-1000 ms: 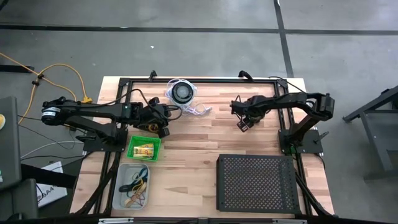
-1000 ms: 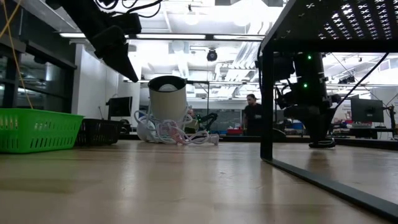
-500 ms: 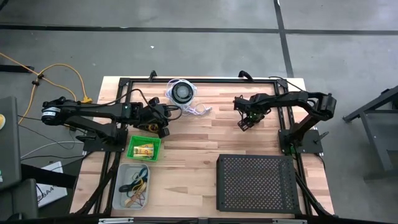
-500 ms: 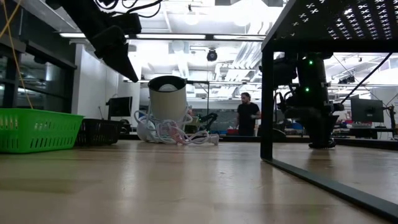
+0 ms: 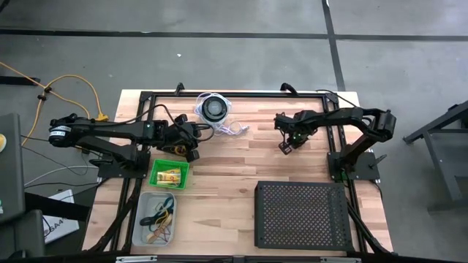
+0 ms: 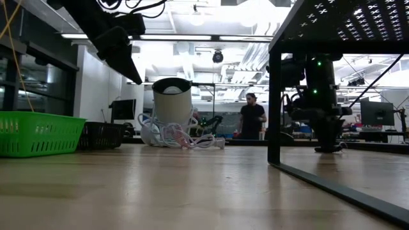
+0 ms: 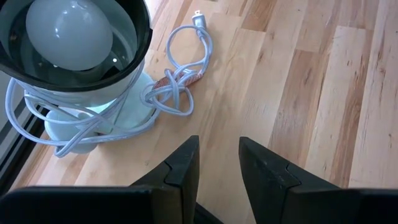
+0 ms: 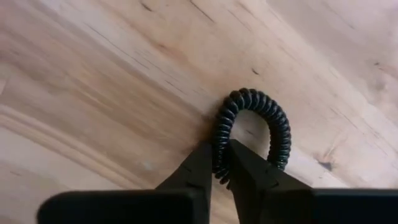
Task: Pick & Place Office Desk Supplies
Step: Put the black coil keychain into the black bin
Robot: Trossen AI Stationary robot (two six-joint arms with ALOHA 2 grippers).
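Black coiled ring (image 8: 252,127) now pinched by right tool (image 8: 219,163), previously wide apart; left tool (image 7: 217,155) unchanged, fingers apart.

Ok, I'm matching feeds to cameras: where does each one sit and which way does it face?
High: overhead, straight down on the table; both arms, green basket.
Low: table-top height, level across into the room; lamp with coiled cord, a person behind.
Left wrist: past the left gripper, fingers apart, down at that lamp.
Right wrist: right gripper pinching a black coiled ring on the wood.
Shared: the lamp shows in high, low and left wrist.
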